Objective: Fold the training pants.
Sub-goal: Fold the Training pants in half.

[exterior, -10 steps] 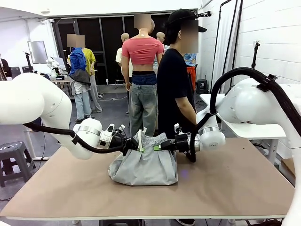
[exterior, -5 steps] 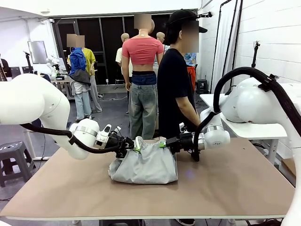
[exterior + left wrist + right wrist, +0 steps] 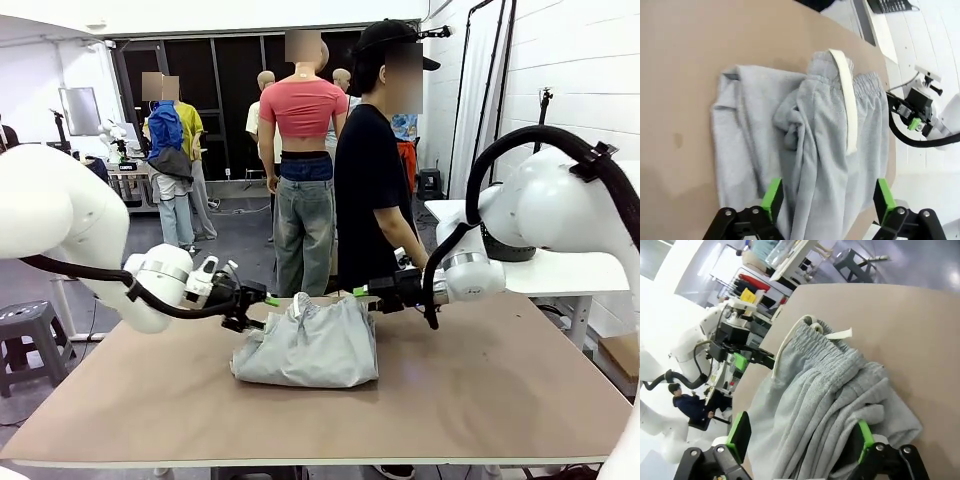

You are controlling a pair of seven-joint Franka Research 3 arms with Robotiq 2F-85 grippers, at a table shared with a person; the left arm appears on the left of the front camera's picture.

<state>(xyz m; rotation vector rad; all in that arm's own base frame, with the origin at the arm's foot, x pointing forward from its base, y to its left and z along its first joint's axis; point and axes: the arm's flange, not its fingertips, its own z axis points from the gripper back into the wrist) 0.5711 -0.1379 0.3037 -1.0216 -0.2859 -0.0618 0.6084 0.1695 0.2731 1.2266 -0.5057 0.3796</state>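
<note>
Pants (image 3: 310, 345) lay folded between grippers, waistband running side to side; left gripper (image 3: 262, 300) and right gripper (image 3: 364, 293) flanked its ends, equally near, both released.

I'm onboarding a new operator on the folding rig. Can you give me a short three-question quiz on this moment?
1. True or false: the left gripper is clamped on the training pants.
2. Where do the training pants lie? A) hanging from both grippers B) in a folded heap on the table C) in the person's hands
3. Fill in: the left gripper sits beside the pants' ____ end, where the white drawstring shows.

Key
1. False: its green pads stand apart, off the cloth.
2. B
3. waistband
</note>
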